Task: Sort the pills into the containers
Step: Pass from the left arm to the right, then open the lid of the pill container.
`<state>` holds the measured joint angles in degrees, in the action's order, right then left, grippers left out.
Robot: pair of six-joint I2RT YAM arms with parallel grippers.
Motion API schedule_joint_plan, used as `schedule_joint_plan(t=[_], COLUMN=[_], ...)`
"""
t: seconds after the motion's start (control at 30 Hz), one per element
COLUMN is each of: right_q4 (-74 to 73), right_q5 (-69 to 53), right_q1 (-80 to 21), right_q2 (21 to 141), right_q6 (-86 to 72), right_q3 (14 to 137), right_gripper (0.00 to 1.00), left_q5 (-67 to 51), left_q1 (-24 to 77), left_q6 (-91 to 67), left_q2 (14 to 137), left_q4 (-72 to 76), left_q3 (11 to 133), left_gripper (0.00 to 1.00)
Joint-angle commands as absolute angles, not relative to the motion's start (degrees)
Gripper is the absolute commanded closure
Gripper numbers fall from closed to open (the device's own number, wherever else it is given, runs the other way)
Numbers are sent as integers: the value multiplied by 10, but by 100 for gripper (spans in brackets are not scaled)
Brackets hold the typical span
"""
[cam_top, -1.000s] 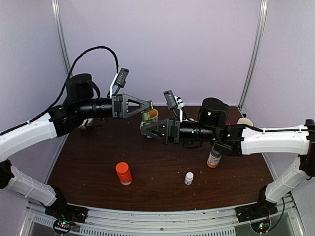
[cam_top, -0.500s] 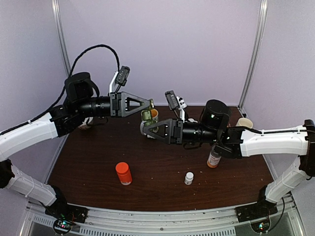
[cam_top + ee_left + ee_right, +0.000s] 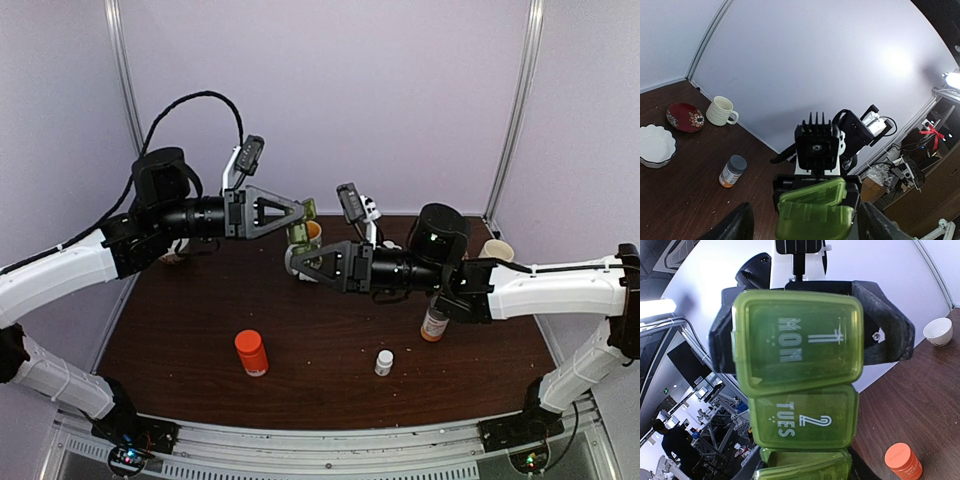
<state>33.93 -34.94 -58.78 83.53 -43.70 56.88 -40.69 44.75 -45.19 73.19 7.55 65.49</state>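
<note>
The right gripper (image 3: 293, 262) is clamped on the green pill box (image 3: 797, 385). Only the right wrist view shows this plainly, with black fingers pressed to either side of the box. The right wrist view is almost filled by the lids marked MON 1 and TUES 2, and that gripper's own fingers show at the bottom edge, on either side of the box. The left gripper (image 3: 303, 212) has its jaws wide apart, and its fingers (image 3: 737, 226) flank the MON end without touching it. The box hangs in the air over the far middle of the table (image 3: 180, 330), between the two grippers. The MON lid looks slightly lifted, though I cannot tell for certain. From above the box is only a small olive patch, and an orange shape just right of it is too crowded to identify. On the near table stand an orange bottle (image 3: 251, 352) and a tiny white bottle (image 3: 384, 362). An amber bottle (image 3: 434, 322) to the right is half hidden under the right arm. The left wrist view shows a cream mug (image 3: 721, 110), a red patterned plate (image 3: 685, 117) and a white scalloped bowl (image 3: 655, 145), which is cut off at the edge.
</note>
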Motion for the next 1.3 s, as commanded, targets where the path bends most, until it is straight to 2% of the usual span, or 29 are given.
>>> schedule_joint_plan(t=[0.0, 0.13, 0.53, 0.87, 0.9, 0.97, 1.07, 1.2, 1.27], right_q4=[383, 392, 432, 422, 419, 411, 408, 408, 410], right_q5=[-331, -325, -331, -332, -332, -332, -331, -331, -332], right_q1=[-588, -588, -588, -588, -588, -588, -588, -588, -587], right_q2=[820, 820, 838, 847, 847, 848, 848, 848, 849], right_q6=[-445, -448, -486, -481, -480, -476, -473, -472, -472], right_q3=[557, 556, 563, 566, 567, 569, 569, 570, 570], right_gripper=[77, 77, 78, 79, 79, 79, 79, 79, 79], left_q5=[-398, -398, -427, -432, -431, -434, -437, -444, -443], left_q1=[449, 449, 449, 449, 449, 449, 449, 449, 449], left_q6=[-443, -443, -458, -458, -460, -464, -467, -470, -471], left_q2=[727, 718, 700, 704, 704, 706, 709, 712, 713], left_q4=[90, 97, 140, 146, 145, 151, 159, 163, 162], left_q3=[655, 638, 595, 601, 604, 607, 608, 608, 608], left_gripper=[21, 19, 26, 17, 12, 11, 13, 23, 24])
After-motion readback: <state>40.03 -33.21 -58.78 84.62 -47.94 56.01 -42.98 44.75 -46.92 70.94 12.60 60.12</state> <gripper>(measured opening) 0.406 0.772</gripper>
